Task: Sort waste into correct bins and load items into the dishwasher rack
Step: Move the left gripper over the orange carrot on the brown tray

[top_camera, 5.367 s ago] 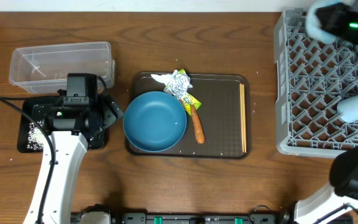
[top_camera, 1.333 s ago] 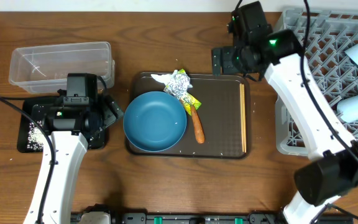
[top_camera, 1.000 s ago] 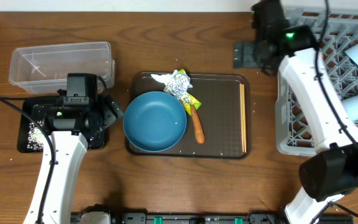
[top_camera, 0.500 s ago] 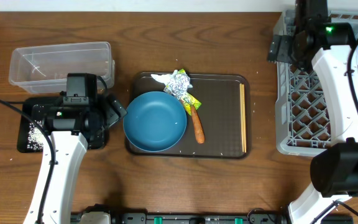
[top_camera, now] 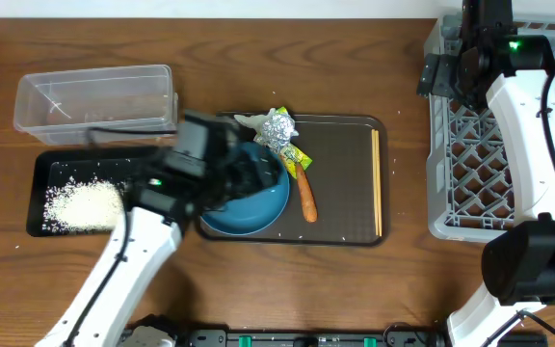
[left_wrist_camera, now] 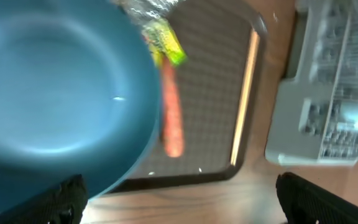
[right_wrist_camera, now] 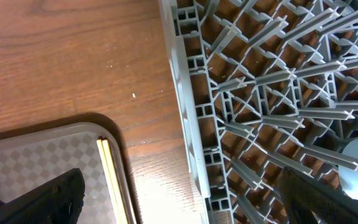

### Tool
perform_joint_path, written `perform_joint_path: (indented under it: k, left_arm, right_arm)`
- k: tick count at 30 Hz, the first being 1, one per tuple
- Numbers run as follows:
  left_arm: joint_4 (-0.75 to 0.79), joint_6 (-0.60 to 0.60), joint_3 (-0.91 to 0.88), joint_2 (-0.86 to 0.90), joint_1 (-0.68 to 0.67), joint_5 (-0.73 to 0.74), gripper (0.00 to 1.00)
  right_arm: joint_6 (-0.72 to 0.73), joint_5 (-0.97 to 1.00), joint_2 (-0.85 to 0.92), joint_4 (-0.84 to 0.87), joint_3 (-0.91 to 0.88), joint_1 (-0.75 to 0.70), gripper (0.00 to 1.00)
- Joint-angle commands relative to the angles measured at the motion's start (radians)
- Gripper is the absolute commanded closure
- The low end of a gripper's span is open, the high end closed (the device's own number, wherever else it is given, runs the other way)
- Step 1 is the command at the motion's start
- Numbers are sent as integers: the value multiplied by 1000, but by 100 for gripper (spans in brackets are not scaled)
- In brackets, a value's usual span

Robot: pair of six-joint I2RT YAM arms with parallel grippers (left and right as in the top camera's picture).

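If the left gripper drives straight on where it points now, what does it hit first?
The left gripper looks aimed at the brown tray beside the carrot stick; depth is unclear, so the blue bowl rim could come first.

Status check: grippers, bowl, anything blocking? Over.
Left gripper open, over dark-blue bowl on brown tray. Right gripper open, over dishwasher rack edge. Carrot stick and foil beside bowl.

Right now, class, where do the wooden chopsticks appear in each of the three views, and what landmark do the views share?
Overhead: chopsticks lie along the right edge of the brown tray, right of centre.
Left wrist: chopsticks slant down the picture right of centre, on the same tray.
Right wrist: chopsticks at lower left, on the tray's corner.
Shared landmark: the grey rack, right of the chopsticks in all three.
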Motion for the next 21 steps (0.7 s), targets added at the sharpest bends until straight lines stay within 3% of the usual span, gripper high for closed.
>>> perform_joint_path:
  k: [1, 6, 14, 21]
  left_arm:
    - [26, 14, 9, 50, -84, -150, 0]
    - [55, 31, 49, 129, -119, -169, 0]
    - [-220, 159, 322, 299, -119, -170, 0]
    - [-230, 163, 384, 393, -185, -170, 0]
  right_arm:
    - [-8, 6, -2, -2, -3, -2, 1]
    - [-8, 6, -2, -2, -3, -2, 1]
    - [-8, 6, -2, -2, -3, -2, 1]
    - [-8, 6, -2, -2, -3, -2, 1]
